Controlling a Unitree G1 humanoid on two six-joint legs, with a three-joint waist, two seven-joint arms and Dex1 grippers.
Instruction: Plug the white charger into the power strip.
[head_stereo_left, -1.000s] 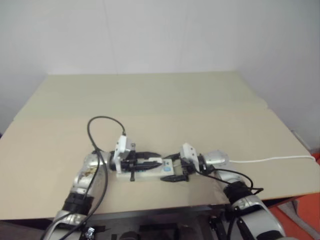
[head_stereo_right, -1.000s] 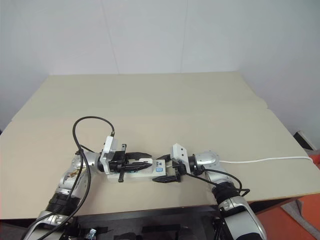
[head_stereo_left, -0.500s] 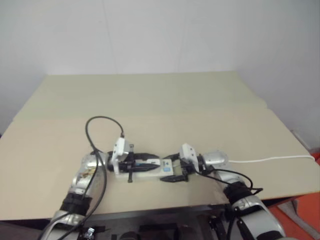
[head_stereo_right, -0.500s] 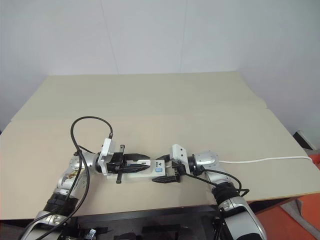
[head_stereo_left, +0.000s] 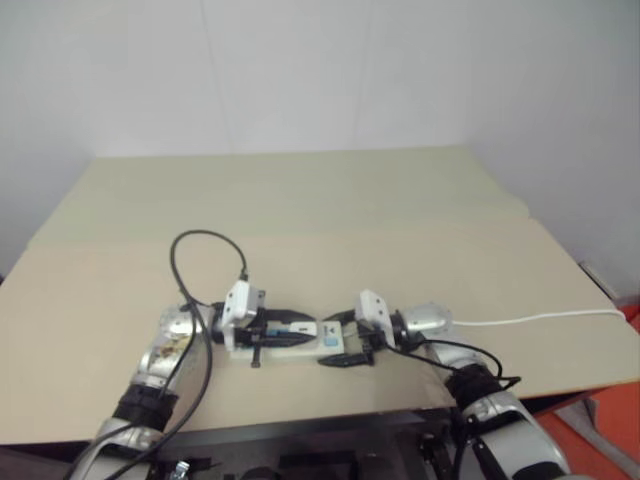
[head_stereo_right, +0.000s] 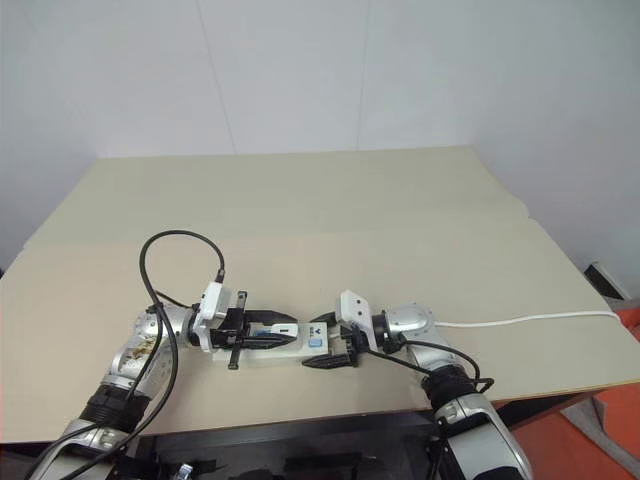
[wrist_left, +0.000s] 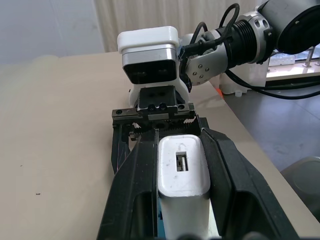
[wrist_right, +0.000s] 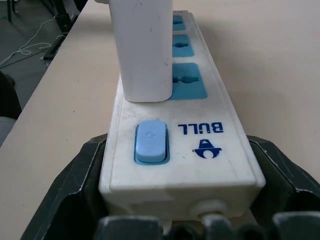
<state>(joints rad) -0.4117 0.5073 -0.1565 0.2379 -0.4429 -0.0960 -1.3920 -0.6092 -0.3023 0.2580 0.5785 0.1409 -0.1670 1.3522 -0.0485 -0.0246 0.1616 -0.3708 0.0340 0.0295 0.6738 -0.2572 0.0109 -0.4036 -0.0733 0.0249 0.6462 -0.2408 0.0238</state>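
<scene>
Two claws busy: my left claw (wrist_left: 182, 165) clamped on charger (wrist_left: 183, 175), my right claw (wrist_right: 170, 200) clamped around power strip (wrist_right: 172, 145) end, lower centre of frame. Advice: press charger straight down, keep strip braced.

Open table (head_stereo_right: 330, 200) from 10 through 2 o'clock; approach to power strip (head_stereo_right: 285, 345) blocked at 9 by left gripper (head_stereo_right: 268, 330), at 3 by right gripper (head_stereo_right: 335, 355).

Even, soft indoor light, no glare; faint shadows under both arms on the table (head_stereo_right: 300, 200); left eye view slightly hazy.
</scene>
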